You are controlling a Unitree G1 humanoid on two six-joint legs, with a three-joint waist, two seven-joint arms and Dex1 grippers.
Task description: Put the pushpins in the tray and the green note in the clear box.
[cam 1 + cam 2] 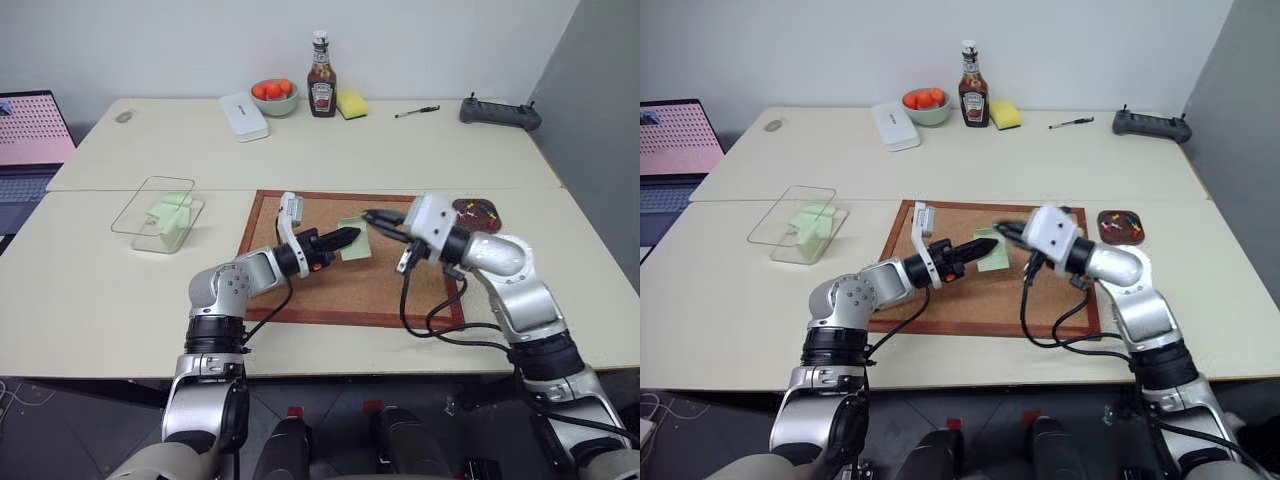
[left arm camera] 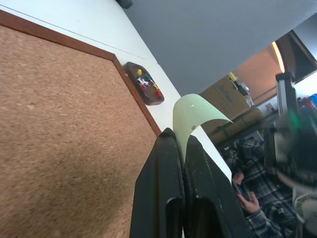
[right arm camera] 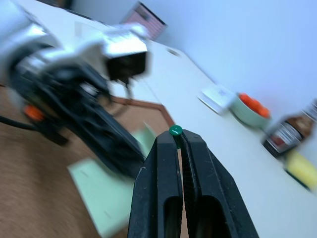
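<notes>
Over the corkboard [image 1: 330,290] we hold our left gripper [image 1: 350,238] with its fingers clamped on the green note [image 1: 356,240], which stands lifted off the cork and curls above the fingertips in the left wrist view. Just at its three o'clock, our right gripper [image 1: 372,216] points back toward it, fingers pinched together on a green pushpin [image 3: 175,131] whose round head shows at the very tips in the right wrist view. The tray [image 1: 477,214] sits on the table [image 1: 120,300] just off the board's corner at two o'clock, with several coloured pins lying in it. The clear box [image 1: 158,214] rests well apart at the board's nine o'clock, with pale green notes already inside. A person in a plaid shirt sits beyond the table in the left wrist view.
</notes>
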